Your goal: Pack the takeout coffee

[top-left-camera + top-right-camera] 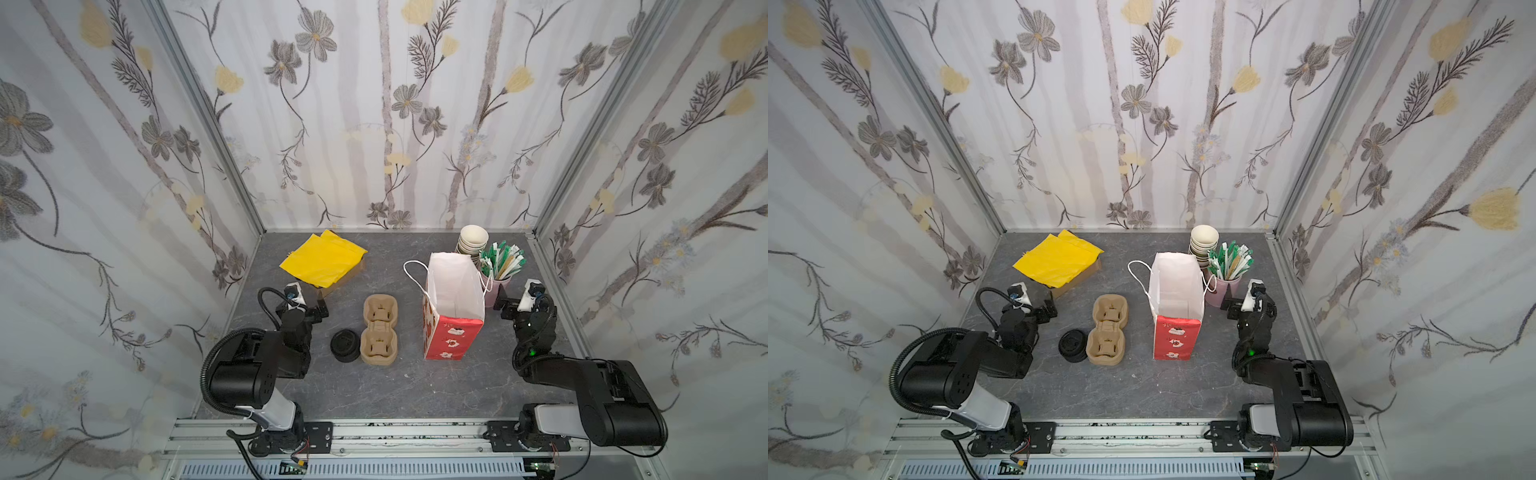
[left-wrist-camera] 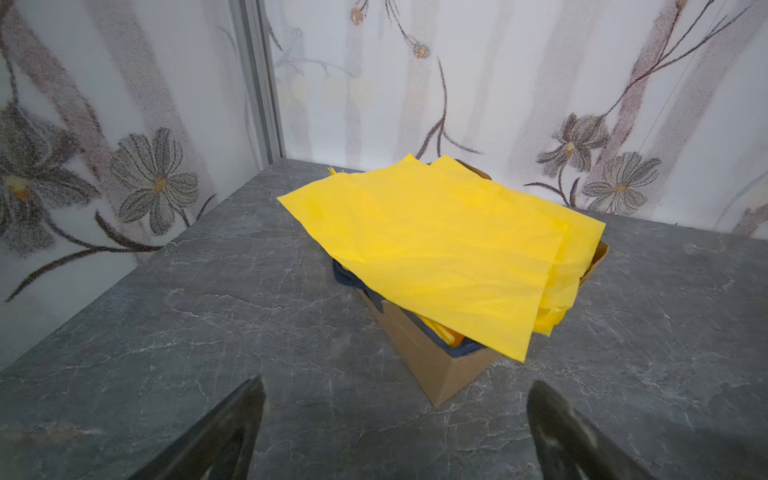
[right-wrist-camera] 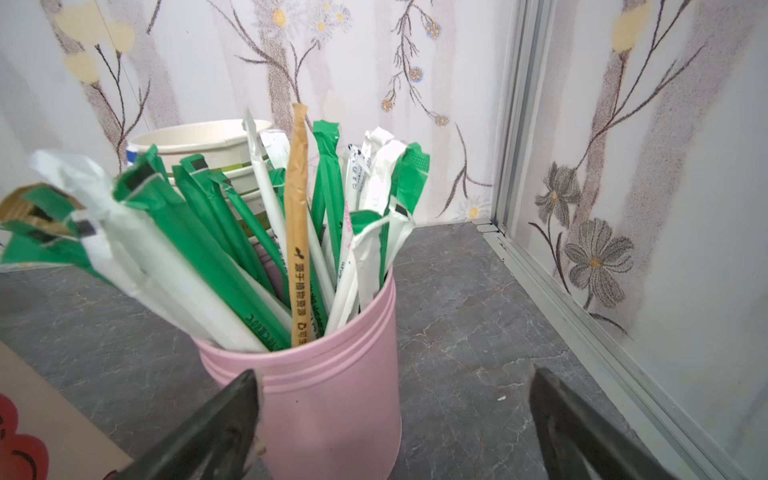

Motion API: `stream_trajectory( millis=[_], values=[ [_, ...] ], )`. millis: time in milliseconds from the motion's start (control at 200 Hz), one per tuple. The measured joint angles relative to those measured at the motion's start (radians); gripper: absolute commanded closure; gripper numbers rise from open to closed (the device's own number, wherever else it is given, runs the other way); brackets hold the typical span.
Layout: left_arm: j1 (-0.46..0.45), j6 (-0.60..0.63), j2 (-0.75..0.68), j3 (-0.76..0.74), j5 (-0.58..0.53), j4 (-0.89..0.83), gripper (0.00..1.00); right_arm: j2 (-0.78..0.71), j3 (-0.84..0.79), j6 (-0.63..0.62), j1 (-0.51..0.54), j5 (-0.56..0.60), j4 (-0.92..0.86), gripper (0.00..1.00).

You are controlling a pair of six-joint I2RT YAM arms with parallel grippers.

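I note left gripper (image 2: 397, 384) wide, empty, facing yellow paper (image 2: 436, 249); right gripper (image 3: 392, 374) wide, empty, just beside pink straw cup (image 3: 332, 399).

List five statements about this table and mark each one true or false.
1. The paper bag stands upright with its mouth open. True.
2. A cup sits in the pulp carrier. False: both of its slots are empty.
3. The left gripper holds a yellow sheet. False: its jaws are open and empty, short of the yellow sheets that lie over the cardboard box.
4. The straws stand in a pink cup. True.
5. The right gripper is shut on a straw. False: its jaws stand open and hold nothing.
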Motion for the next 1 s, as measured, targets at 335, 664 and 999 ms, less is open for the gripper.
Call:
stream_trajectory(
  millis=[335, 664, 999],
  values=[
    [0.0, 0.0, 0.003, 0.002, -0.007, 0.026, 0.0, 0.002, 0.001, -0.007, 0.002, 0.001, 0.036, 0.0],
    [0.0, 0.0, 0.004, 0.005, -0.007, 0.042, 0.0, 0.002, 0.001, -0.007, 0.003, 0.004, 0.039, 0.0],
    [0.001, 0.0, 0.004, 0.005, -0.007, 0.042, 0.0, 0.002, 0.001, -0.008, 0.003, 0.004, 0.039, 0.0]
  ],
)
